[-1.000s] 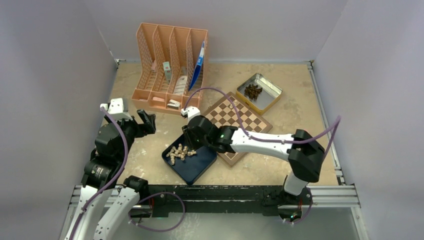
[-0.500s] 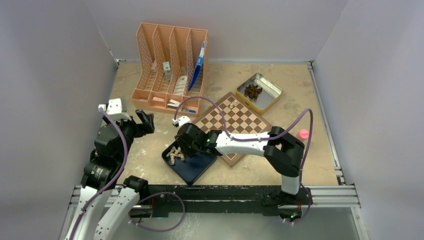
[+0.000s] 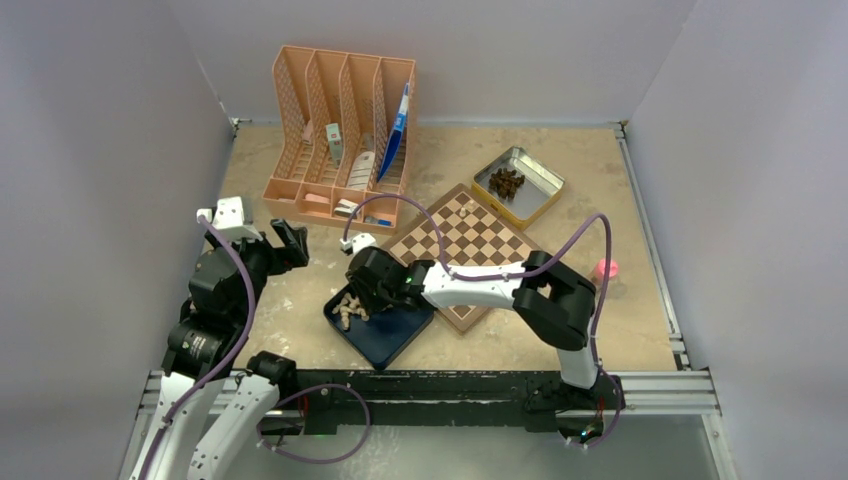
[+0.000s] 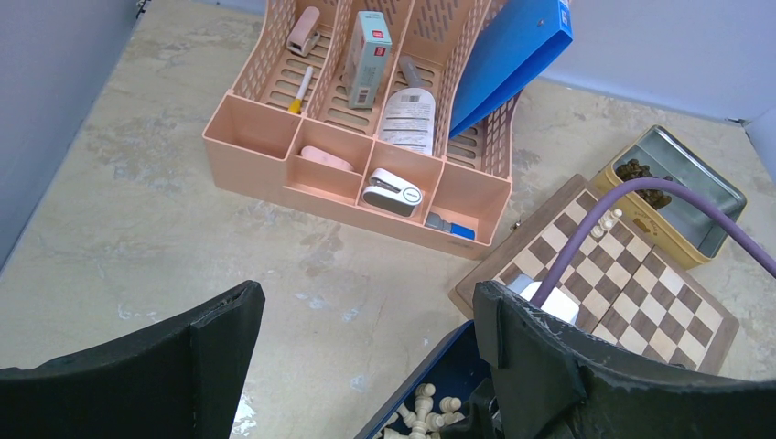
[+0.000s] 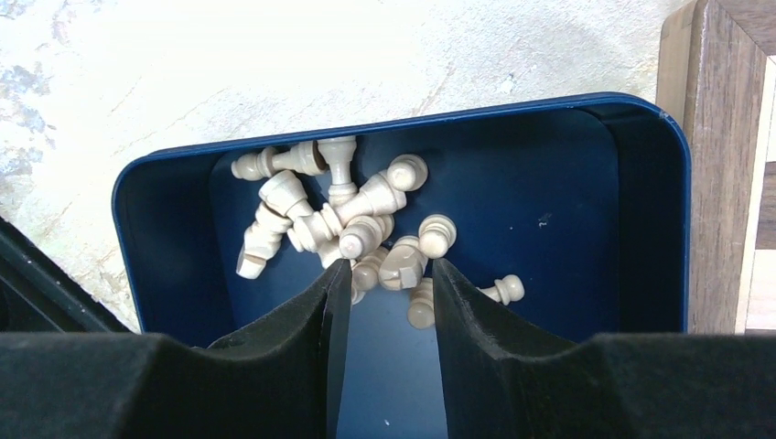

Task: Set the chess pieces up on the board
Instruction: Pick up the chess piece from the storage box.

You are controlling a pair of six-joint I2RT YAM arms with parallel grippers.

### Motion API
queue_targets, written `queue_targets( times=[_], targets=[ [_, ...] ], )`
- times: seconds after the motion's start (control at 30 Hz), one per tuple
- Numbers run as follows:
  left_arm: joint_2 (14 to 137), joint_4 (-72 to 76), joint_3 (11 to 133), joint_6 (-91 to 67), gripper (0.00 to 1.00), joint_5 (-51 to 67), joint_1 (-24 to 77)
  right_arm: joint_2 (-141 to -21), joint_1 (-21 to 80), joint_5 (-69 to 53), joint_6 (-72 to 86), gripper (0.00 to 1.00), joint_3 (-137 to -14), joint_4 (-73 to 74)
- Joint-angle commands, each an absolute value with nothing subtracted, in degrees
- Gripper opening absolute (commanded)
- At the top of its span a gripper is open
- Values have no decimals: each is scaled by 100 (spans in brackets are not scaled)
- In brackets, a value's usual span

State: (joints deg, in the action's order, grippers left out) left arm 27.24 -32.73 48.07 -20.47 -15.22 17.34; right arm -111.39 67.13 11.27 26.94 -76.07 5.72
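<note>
From above: the right gripper (image 3: 358, 298) reaches across to a dark blue tray (image 3: 395, 340) near the front of the table (image 3: 600, 330), low over the heap of pale chess pieces (image 3: 350, 310) inside it. The board (image 3: 470, 240) lies just beyond the tray, almost bare. The left gripper (image 3: 292, 245) hangs off to the left, over nothing. A peach desk organiser (image 3: 340, 140) and a silver tin (image 3: 540, 200) of dark pieces sit further back. The table is mottled beige, boxed in by plain pale panels.

Left wrist camera: its jaws are spread wide and empty. At least two pale pieces stand at the board's far edge.

Right wrist camera: the fingers (image 5: 320, 311) are parted narrowly, tips down among the jumbled pieces. One piece lies between them and nothing is pinched yet. This looks like the pick-up step, early in the task. The next move calls for closing on a single piece without catching its neighbours, then carrying it to its square
</note>
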Motion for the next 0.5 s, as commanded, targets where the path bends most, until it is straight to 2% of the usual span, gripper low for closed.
queue_targets(
  times=[0.0, 0.23, 0.47],
  targets=[
    [2693, -3147, 4834, -2057, 84, -1565, 1749, -11109, 6735, 1371, 2650, 40, -7804, 516],
    [2682, -3155, 4834, -2064, 84, -1560, 1749, -11124, 6738, 1388, 2683, 35, -7800, 522],
    [2652, -3165, 4830, -2076, 84, -1591, 1749, -11250, 6741, 1492, 2761, 34, -7893, 691]
  ],
)
